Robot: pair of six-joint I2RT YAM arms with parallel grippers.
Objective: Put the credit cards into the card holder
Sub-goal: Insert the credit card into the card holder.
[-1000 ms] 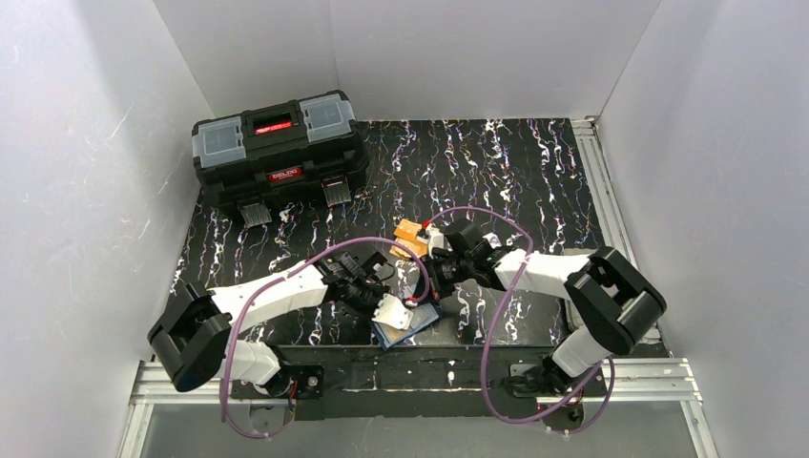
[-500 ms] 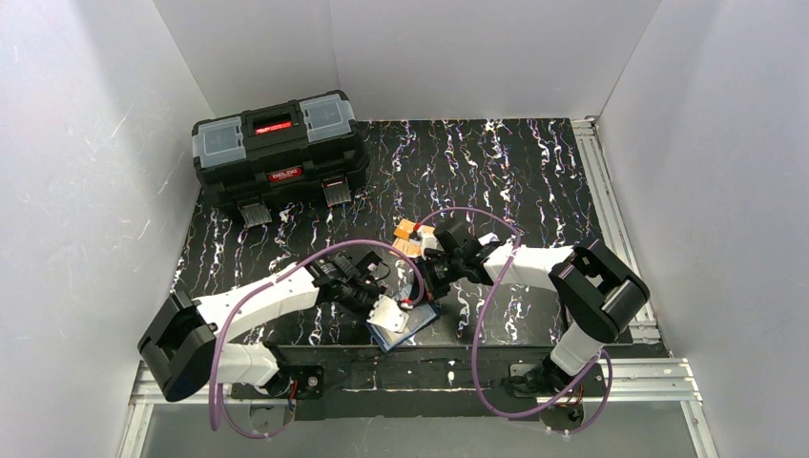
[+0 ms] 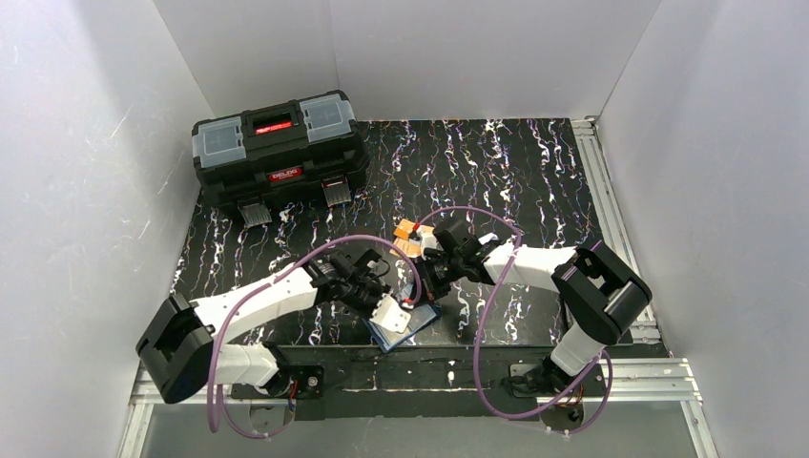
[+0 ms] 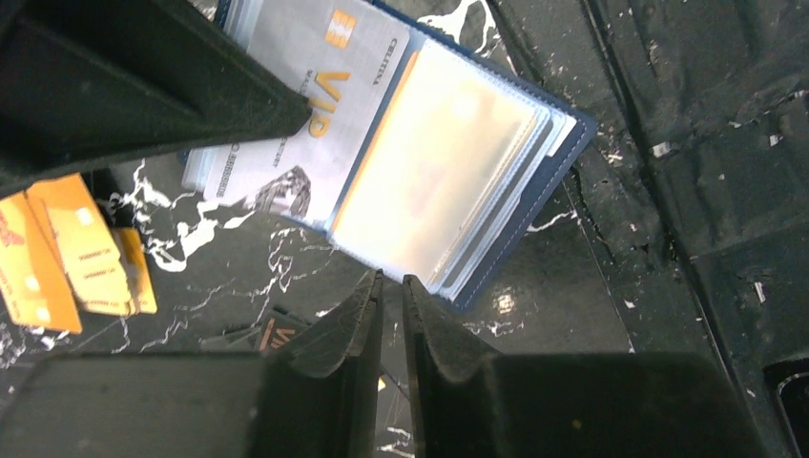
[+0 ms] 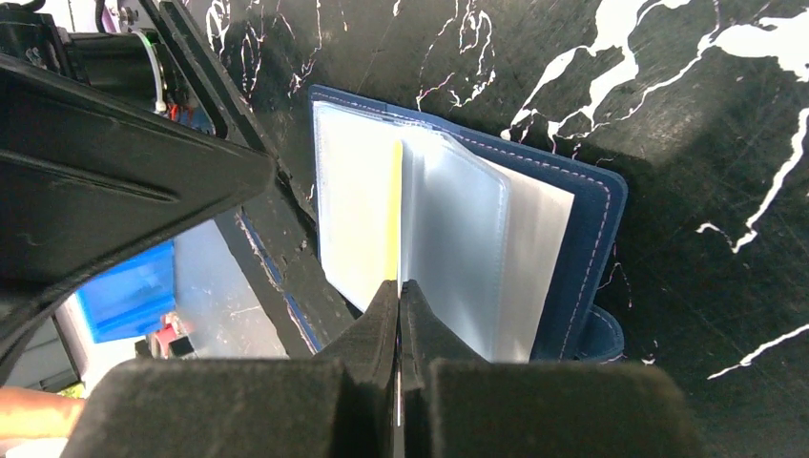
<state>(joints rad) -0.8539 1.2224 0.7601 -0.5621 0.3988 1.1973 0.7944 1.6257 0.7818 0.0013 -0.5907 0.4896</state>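
The navy card holder [image 3: 404, 330] lies open near the table's front edge, clear pockets up [image 4: 448, 181] [image 5: 591, 239]. A whitish-grey VIP credit card [image 4: 305, 105] sits in one pocket. My right gripper [image 3: 426, 286] [image 5: 398, 284] is shut on the clear leaf with the VIP card, beside an orange-yellow credit card [image 5: 395, 205] in the next pocket. My left gripper [image 3: 392, 310] [image 4: 391, 279] has its tips nearly together at the pockets' near edge, holding nothing, with only a slit between them. More orange credit cards [image 3: 408, 232] [image 4: 76, 258] lie stacked on the table behind the holder.
A big black toolbox [image 3: 277, 148] stands at the back left. White walls close in the left, back and right sides. The holder lies close to the table's front edge [image 3: 458, 345], just ahead of both arm bases.
My right arm has drawn in toward the holder. The left arm shifted slightly and its jaws tightened a little. The holder stays in place.
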